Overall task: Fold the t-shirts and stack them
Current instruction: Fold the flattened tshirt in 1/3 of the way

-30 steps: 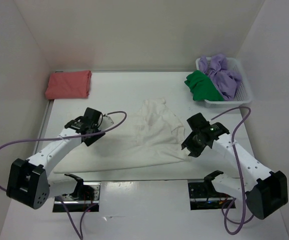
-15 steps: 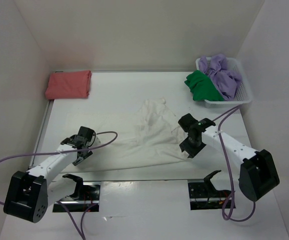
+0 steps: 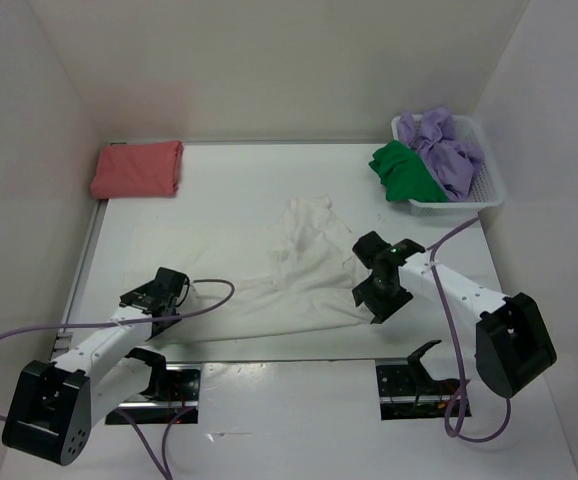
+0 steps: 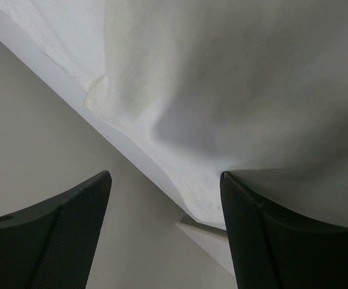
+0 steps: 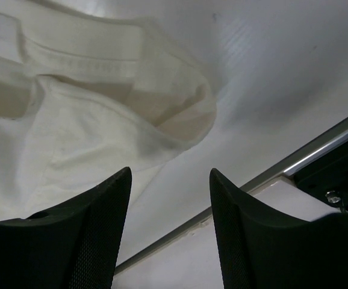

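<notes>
A cream-white t-shirt (image 3: 289, 270) lies spread and wrinkled in the middle of the table. My left gripper (image 3: 165, 300) hovers at its near left corner. In the left wrist view the left gripper (image 4: 165, 205) is open, and the shirt's hem (image 4: 222, 78) runs between its fingers. My right gripper (image 3: 381, 305) is at the shirt's near right edge. In the right wrist view it (image 5: 170, 205) is open over bare table, with a fold of the shirt (image 5: 90, 120) just beyond. A salmon-red t-shirt (image 3: 137, 168) lies folded at the back left. The green (image 3: 401, 172) and lavender (image 3: 449, 150) t-shirts sit bunched in a basket.
The white mesh basket (image 3: 491, 188) stands at the back right corner. White walls close in the table on the left, back and right. A metal strip (image 5: 282, 165) marks the table's near edge, close to the right gripper. Purple cables loop beside both arms.
The left gripper has drawn back toward the near left and opened wider. The right gripper has stayed at the shirt's edge and opened. The shirt's left part now lies flatter.
</notes>
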